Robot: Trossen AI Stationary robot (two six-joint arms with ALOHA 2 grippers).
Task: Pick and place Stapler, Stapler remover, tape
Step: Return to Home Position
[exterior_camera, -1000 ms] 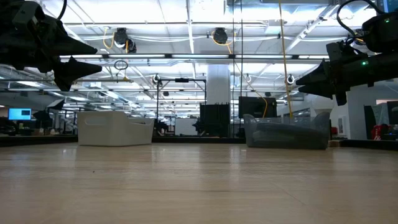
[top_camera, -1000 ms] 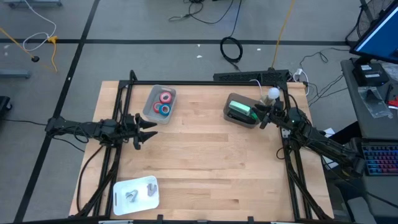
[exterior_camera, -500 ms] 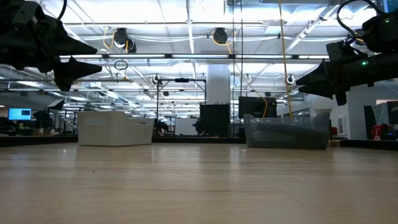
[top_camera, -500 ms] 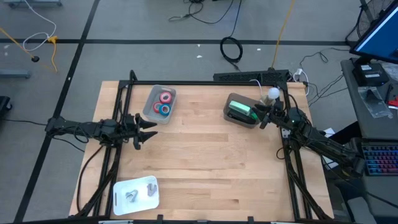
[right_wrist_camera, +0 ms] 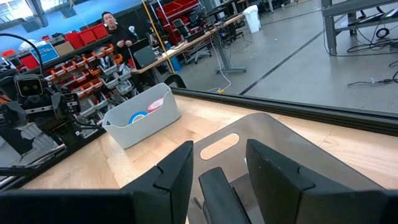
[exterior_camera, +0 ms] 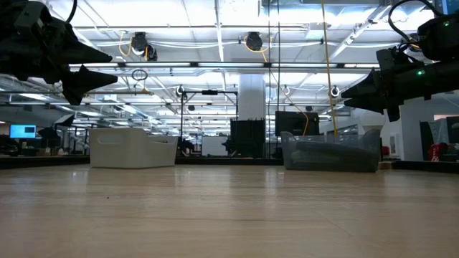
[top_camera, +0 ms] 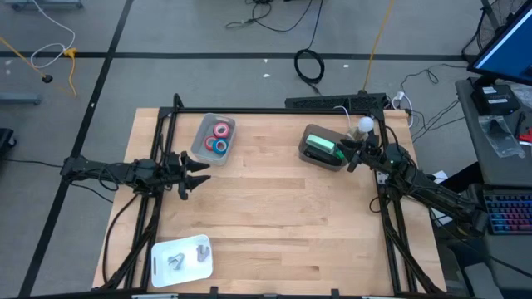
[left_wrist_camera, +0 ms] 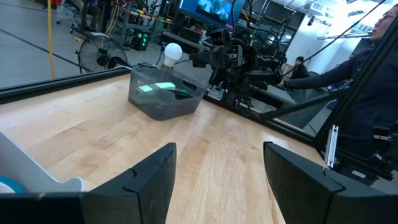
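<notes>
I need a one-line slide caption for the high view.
Tape in the pale bin, green stapler in the dark bin; left gripper and right gripper open, empty, at the table's sides.

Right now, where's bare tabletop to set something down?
Bare wooden tabletop: the middle between the clear plastic bin of red and blue tape rolls and the dark bin of green staplers, plus right of the white tray. Crowded by the left tool and right tool.

Pale wooden worktop [top_camera: 283, 208], smooth with a soft sheen; black metal frame [top_camera: 274, 110] along its edges; smoky translucent plastic bin [left_wrist_camera: 163, 107]; glossy green stapler [top_camera: 322, 147]; pale grey opaque plastic tub [right_wrist_camera: 140, 124].
</notes>
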